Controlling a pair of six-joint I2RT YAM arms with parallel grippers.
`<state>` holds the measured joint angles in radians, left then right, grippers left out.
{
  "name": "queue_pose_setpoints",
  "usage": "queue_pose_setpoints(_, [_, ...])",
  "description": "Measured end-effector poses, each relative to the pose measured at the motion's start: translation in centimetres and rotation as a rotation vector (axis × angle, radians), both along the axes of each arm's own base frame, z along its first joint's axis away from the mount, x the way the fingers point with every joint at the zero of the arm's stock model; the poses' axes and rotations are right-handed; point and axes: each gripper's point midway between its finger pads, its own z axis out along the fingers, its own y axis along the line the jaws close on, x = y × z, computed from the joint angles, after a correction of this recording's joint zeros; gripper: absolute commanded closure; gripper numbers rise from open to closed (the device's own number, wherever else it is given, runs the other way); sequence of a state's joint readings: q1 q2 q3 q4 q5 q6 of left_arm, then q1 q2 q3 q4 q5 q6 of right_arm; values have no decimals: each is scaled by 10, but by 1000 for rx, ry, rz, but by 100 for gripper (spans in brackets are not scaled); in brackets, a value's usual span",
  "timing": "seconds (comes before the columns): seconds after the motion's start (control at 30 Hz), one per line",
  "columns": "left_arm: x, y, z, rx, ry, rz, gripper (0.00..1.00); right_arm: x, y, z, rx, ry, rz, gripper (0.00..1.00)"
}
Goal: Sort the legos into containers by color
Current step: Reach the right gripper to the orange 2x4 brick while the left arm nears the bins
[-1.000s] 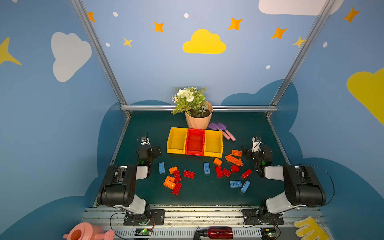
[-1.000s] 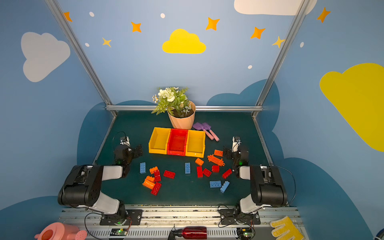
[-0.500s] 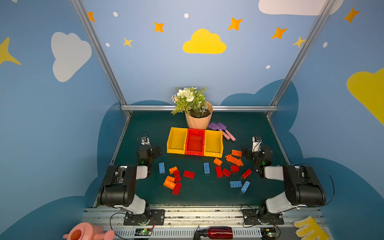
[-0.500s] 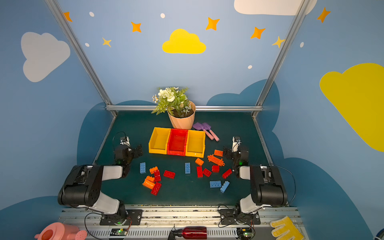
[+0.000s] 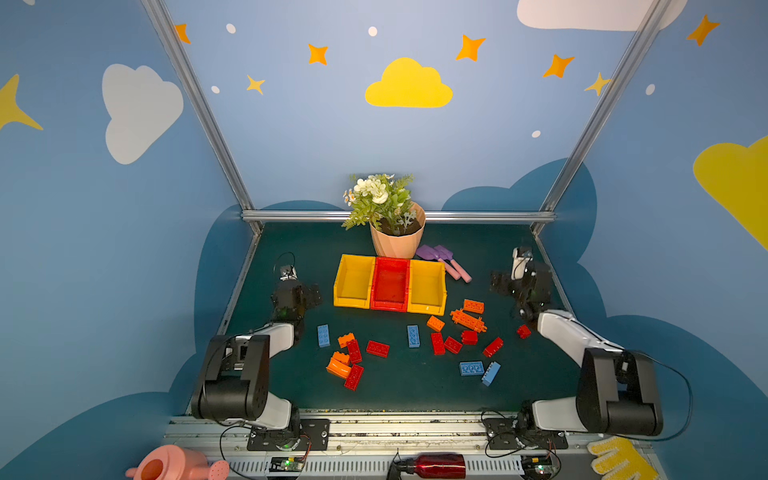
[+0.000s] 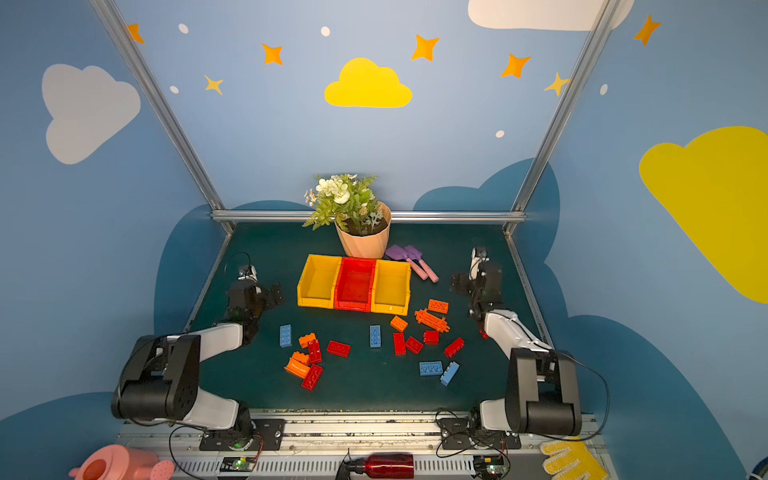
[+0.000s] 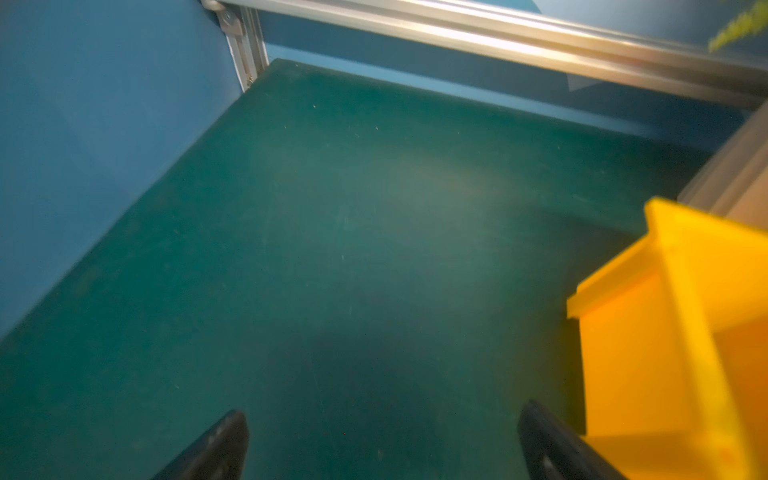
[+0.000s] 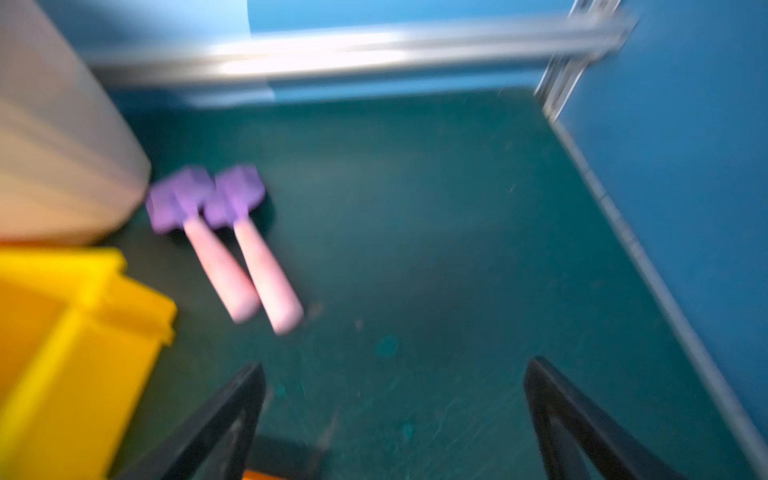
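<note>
Legos (image 5: 377, 348) red, orange, light blue; containers (image 5: 351, 305) yellow, red, yellow; table (image 5: 415, 395) dark green; shovels (image 5: 451, 266) purple, pink.

Three containers (image 5: 351, 301) sit on the green mat (image 5: 324, 241) between the left gripper (image 7: 380, 419) and right gripper (image 8: 397, 363). Legos (image 5: 377, 348) lie scattered behind both, a flower pot (image 5: 397, 245) and shovels (image 5: 446, 259) ahead.

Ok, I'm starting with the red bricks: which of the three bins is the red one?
The middle bin; the left bin and the right bin beside it are both yellow.
</note>
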<state>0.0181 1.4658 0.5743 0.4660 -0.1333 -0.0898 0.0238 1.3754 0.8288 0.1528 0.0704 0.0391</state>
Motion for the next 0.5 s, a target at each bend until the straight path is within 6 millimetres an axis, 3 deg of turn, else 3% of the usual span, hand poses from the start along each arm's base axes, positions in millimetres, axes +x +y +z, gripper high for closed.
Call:
queue_pose_setpoints(0.07, [11,2,28,-5,-14,14,0,5,-1,40,21,-30,-28,5])
queue_pose_setpoints(0.17, [22,-2,60,-21,-25,6,0,-5,-1,58,71,3,-57,5])
queue_pose_setpoints(0.33, [10,-29,81,-86,16,-67,0,-35,11,20,146,205,-89,5])
queue_pose_setpoints(0.4, [-2,-51,86,-103,32,-122,0,-47,19,4,157,284,-92,7])
queue_pose_setpoints(0.5, [-26,-102,100,-110,19,-256,0,-66,32,-16,156,397,-90,8])
